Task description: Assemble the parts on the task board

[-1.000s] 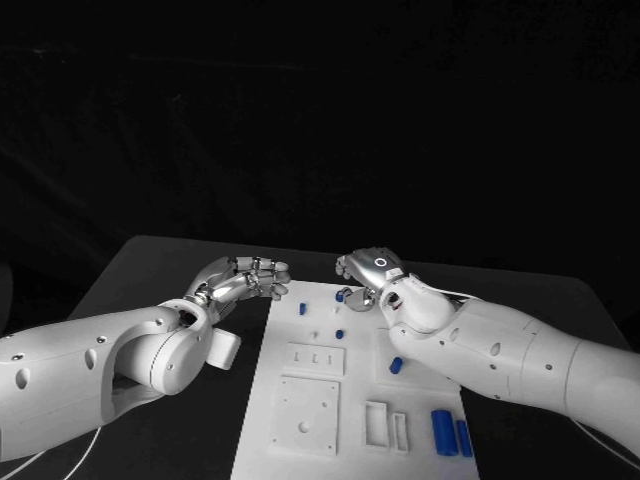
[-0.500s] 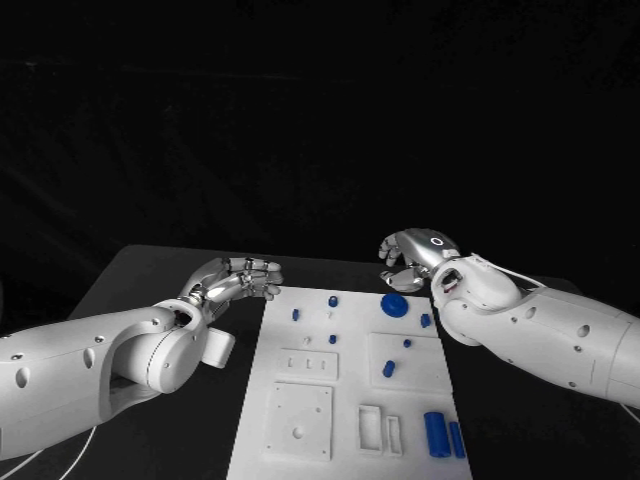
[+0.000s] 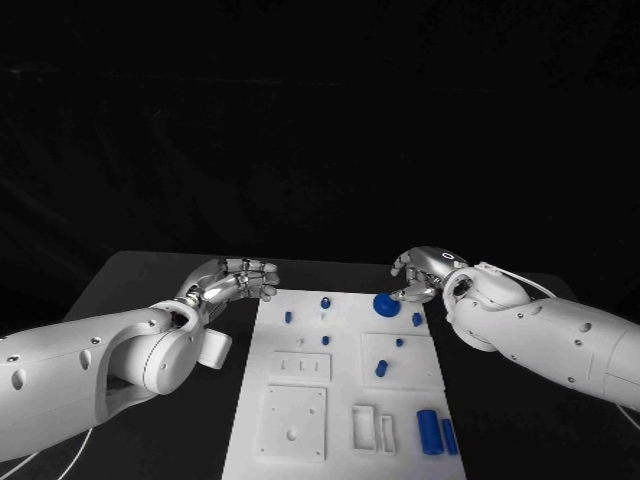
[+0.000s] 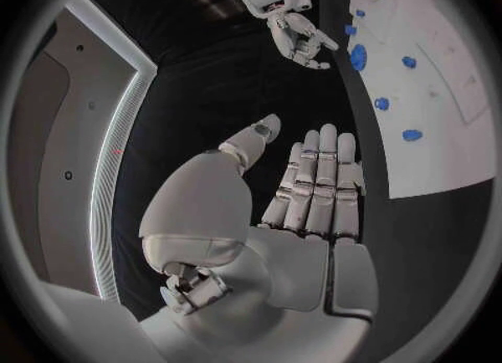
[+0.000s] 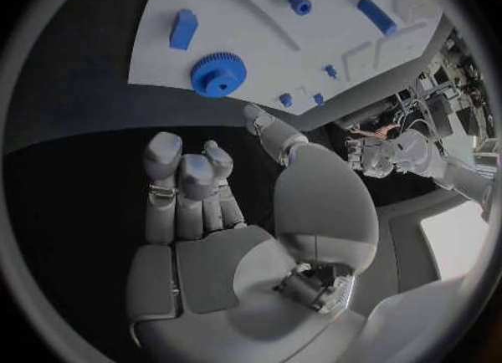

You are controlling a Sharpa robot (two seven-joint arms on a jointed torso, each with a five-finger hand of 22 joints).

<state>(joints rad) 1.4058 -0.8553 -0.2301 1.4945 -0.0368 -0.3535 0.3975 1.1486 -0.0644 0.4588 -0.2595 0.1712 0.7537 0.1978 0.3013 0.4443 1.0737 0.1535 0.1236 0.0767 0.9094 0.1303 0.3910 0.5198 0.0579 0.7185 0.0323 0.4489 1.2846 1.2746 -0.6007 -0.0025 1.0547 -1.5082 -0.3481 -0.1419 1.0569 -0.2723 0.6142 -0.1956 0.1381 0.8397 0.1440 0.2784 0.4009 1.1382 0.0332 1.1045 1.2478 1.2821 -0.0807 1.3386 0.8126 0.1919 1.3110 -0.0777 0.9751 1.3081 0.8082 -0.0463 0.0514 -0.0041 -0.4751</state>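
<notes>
One hand idle: your left hand (image 3: 238, 279) sits off the task board's (image 3: 309, 395) left edge, fingers loosely spread, holding nothing. Blue gear (image 3: 388, 304) lies flat near the far right corner. Your right hand (image 3: 421, 272) is moving just beyond, fingers curled, empty. Gear looks light, rigid, slick; pinch it across the toothed rim.

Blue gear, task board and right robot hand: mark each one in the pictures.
blue gear (image 5: 218, 74), right wrist view, on its toothed top face.
task board (image 3: 294, 375), head view, on bare white plate.
right robot hand (image 3: 424, 270), head view, on the back of the hand.
</notes>
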